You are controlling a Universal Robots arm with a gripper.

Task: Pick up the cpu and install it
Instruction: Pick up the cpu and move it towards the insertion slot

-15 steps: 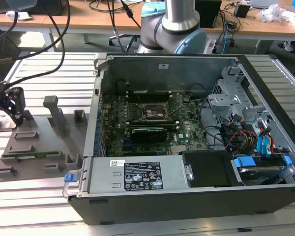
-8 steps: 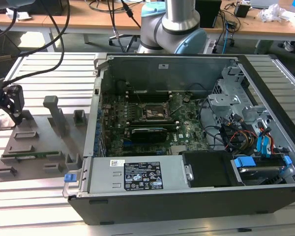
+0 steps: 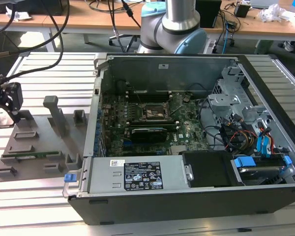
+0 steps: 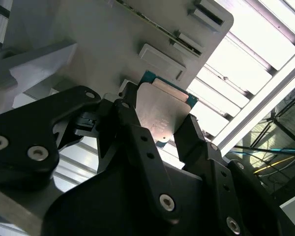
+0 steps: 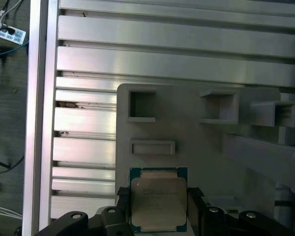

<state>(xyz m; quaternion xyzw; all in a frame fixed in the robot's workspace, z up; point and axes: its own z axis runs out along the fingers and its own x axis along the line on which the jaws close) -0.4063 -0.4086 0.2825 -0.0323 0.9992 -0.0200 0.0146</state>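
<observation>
A ribbed aluminium worktop (image 3: 44, 61) fills the near scene, its slats (image 4: 246, 59) glaring under bright light. At the far side runs a long wooden desk (image 3: 88, 23) strewn with black cables (image 3: 65, 20). Dark grey floor (image 5: 10, 128) lies beside the worktop's edge.
</observation>
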